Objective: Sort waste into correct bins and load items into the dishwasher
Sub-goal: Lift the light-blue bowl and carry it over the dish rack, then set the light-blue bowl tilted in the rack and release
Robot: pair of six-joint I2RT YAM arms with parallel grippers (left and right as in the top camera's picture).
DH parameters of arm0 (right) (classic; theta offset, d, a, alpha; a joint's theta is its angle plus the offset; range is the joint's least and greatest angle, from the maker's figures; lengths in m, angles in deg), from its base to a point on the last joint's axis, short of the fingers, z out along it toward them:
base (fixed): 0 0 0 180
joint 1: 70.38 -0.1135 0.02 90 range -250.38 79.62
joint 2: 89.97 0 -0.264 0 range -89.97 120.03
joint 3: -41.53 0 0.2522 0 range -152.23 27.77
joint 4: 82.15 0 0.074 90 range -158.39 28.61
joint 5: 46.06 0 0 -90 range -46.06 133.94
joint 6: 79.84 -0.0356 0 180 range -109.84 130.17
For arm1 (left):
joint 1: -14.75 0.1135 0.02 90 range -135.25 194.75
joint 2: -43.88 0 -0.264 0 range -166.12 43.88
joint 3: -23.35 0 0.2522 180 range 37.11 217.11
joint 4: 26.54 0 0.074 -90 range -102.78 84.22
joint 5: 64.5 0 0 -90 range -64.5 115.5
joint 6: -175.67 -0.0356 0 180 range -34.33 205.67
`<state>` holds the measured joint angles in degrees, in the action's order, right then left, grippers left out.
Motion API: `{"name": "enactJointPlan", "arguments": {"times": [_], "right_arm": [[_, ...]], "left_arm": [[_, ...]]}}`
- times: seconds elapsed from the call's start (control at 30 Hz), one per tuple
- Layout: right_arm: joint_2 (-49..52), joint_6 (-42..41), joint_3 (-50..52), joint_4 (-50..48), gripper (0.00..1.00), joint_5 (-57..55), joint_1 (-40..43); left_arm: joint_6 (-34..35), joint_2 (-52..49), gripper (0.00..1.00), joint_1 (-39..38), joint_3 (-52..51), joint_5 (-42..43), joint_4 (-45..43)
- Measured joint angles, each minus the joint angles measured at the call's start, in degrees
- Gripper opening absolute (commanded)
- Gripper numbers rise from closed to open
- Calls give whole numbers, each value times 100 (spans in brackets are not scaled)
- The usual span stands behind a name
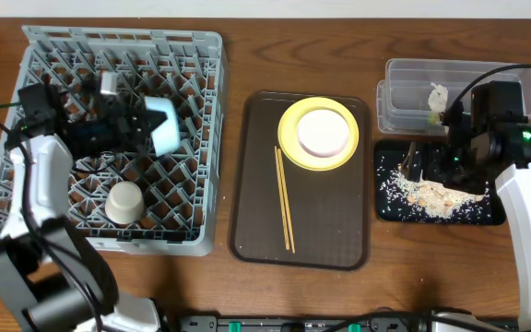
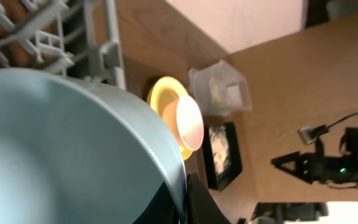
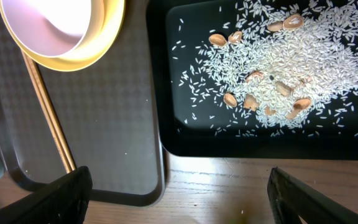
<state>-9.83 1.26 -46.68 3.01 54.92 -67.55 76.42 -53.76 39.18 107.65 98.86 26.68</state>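
The left gripper (image 1: 144, 124), clenched on the blue bowl (image 1: 168, 126) tilted over the rack (image 1: 192, 55), should seat it between 2 peg rows before letting go; the right gripper (image 3: 179, 199) hangs spread over the black tray (image 3: 185, 140).

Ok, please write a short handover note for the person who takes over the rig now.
Left gripper: shut on the light blue bowl, held over the grey rack.
Right gripper: open, empty, above the black tray.
Done: white cup upside down in the rack; rice scraps in the black tray; tissue in the clear tub.
Left: set the bowl down; load yellow plate, cream bowl on it, and chopsticks from the brown tray.
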Motion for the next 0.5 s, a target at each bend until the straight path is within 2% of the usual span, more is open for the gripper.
{"name": "enactJointPlan", "arguments": {"times": [0.17, 0.43, 0.5], "right_arm": [[0, 0, 0, 2, 88, 0, 0], [0, 0, -2, 2, 88, 0, 0], [0, 0, -2, 4, 88, 0, 0]], "left_arm": [[2, -378, 8, 380, 0, 431, -203], [2, -678, 8, 789, 0, 669, -94], [-2, -684, 14, 872, 2, 643, 39]]}}
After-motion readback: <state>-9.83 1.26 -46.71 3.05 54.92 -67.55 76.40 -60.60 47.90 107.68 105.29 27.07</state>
